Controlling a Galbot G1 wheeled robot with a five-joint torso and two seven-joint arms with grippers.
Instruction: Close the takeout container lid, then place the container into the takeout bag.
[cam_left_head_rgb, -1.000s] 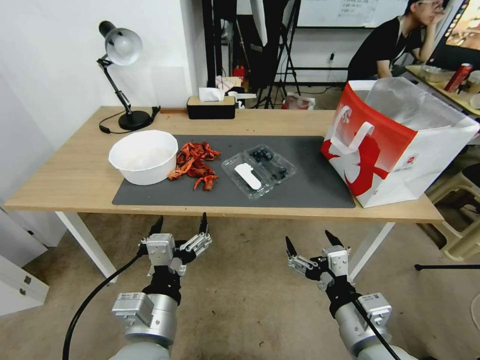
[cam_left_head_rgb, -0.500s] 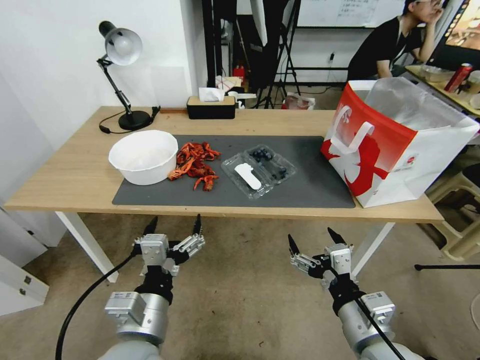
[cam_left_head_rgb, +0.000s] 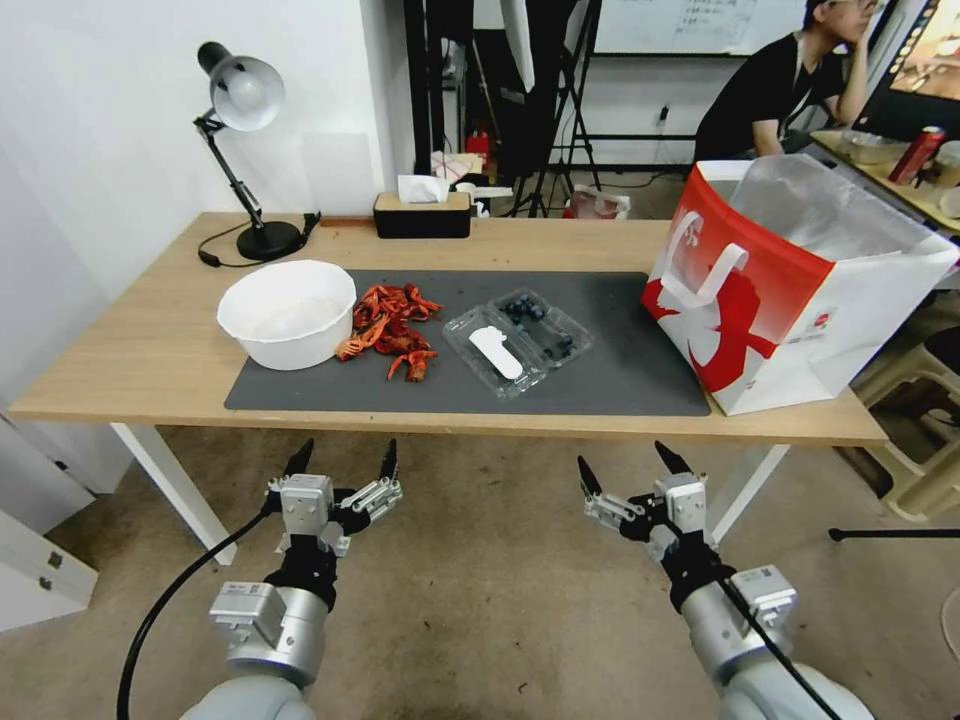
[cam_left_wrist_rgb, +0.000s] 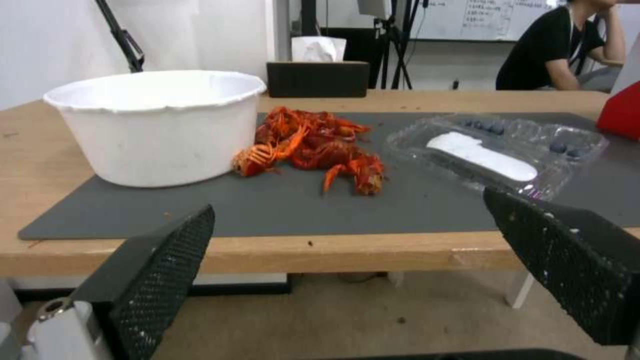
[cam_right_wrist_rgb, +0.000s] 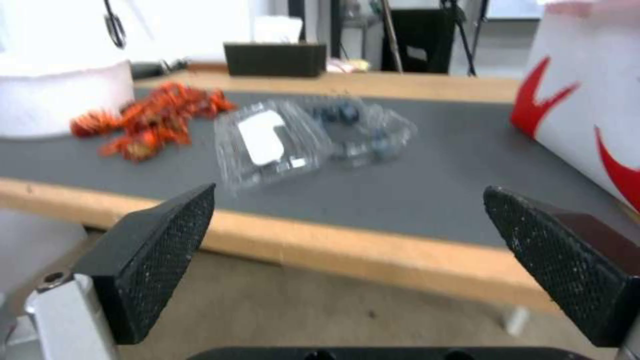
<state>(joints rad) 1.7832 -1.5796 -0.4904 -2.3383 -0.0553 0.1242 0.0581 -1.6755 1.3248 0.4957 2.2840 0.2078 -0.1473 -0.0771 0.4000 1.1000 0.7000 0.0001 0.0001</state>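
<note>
Clearly, the takeout container (cam_left_head_rgb: 517, 340) lay unfolded on the grey mat (cam_left_head_rgb: 640, 370), left of the takeout bag (cam_left_head_rgb: 790, 290). Thin and crushable, its lid (cam_left_head_rgb: 492, 352) likely wanted edge contact. Left gripper (cam_left_head_rgb: 341, 460) and right gripper (cam_left_head_rgb: 627, 468) hung spread, short of the mat.

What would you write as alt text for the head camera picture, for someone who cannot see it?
An open takeout container of blueberries lies on a grey mat, between red crayfish beside a white bowl and a takeout bag standing open. In front of the table, the left hand and right hand hover open.
</note>
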